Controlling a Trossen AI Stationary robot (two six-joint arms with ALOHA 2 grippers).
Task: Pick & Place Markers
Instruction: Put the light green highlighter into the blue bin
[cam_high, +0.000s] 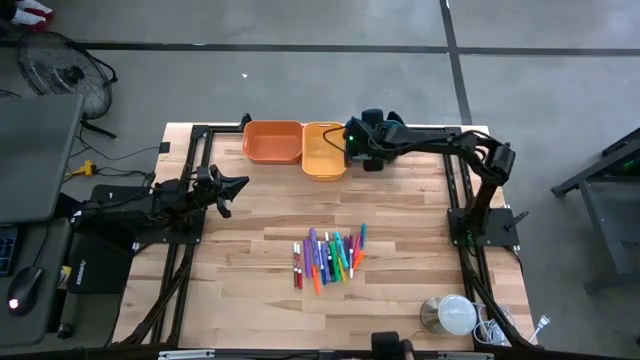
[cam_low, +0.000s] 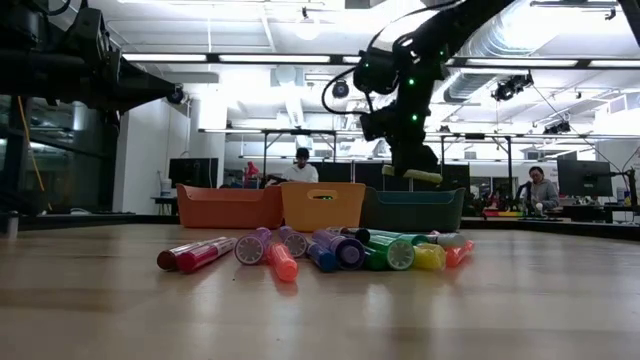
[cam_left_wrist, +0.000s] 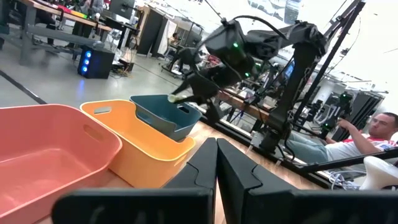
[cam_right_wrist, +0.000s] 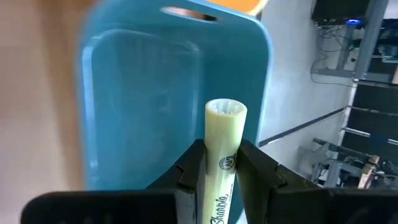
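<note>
Wooden table (cam_high: 250, 225) holds marker pile (cam_high: 328, 255), near a dozen unsorted. Right gripper (cam_right_wrist: 221, 163) clamps pale yellow marker (cam_right_wrist: 224, 146) above empty teal bin (cam_right_wrist: 143, 93), not released. Left gripper (cam_left_wrist: 216, 163) waits aside, fingers together. Task barely begun.

A light wooden table (cam_high: 250, 280) carries a loose heap of markers (cam_high: 328, 257) near its middle. Along the far edge stand an orange bin (cam_high: 272, 141), a yellow bin (cam_high: 322, 150) and a teal bin (cam_low: 412, 209). At the near right corner sits what may be a white lamp (cam_high: 455, 314).
</note>
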